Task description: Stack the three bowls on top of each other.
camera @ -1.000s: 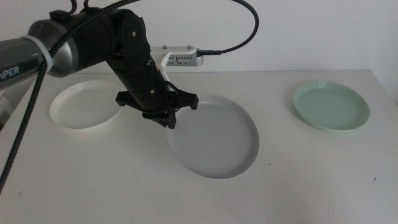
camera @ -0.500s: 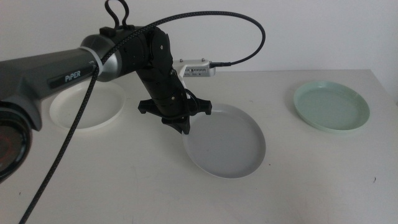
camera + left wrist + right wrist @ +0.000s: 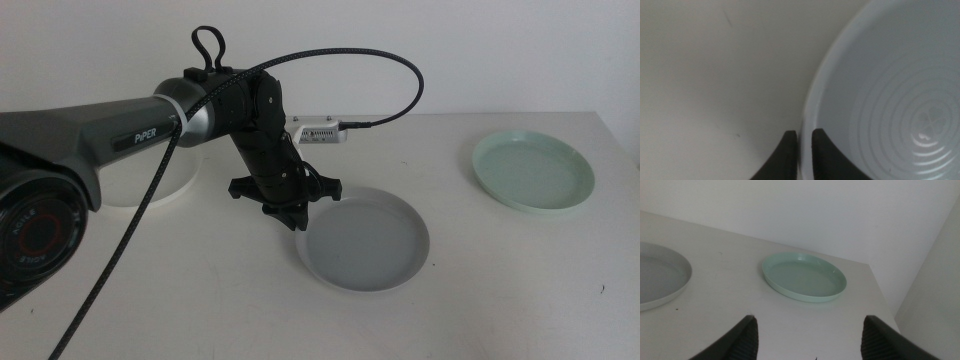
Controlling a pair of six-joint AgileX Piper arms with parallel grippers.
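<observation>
The pale grey bowl (image 3: 366, 237) sits near the middle of the white table (image 3: 200, 300), its low rim pinched at the edge nearest the white bowl by the left gripper (image 3: 285, 212). In the left wrist view the two dark jaws stand almost together with the grey bowl's rim (image 3: 805, 125) between them, one jaw outside the dish and one inside, and faint concentric rings show on the bowl's floor. The black left arm (image 3: 150, 115) reaches in over the table to the grey bowl, a braided cable (image 3: 390, 70) looping above it.

The white bowl (image 3: 150, 185) lies beyond the arm, well apart from the grey bowl and largely hidden behind the arm. The mint green bowl (image 3: 533, 171) rests flat on the table on the grey bowl's other side, also well apart from it, close to the table's far corner. A small white box (image 3: 322, 131) with a cable attached is mounted on the left arm near its wrist.

The right gripper (image 3: 807, 340) waits off to the side with its jaws spread wide and nothing between them, facing the green bowl (image 3: 804, 276), with the grey bowl's edge (image 3: 662, 280) off to the left.
</observation>
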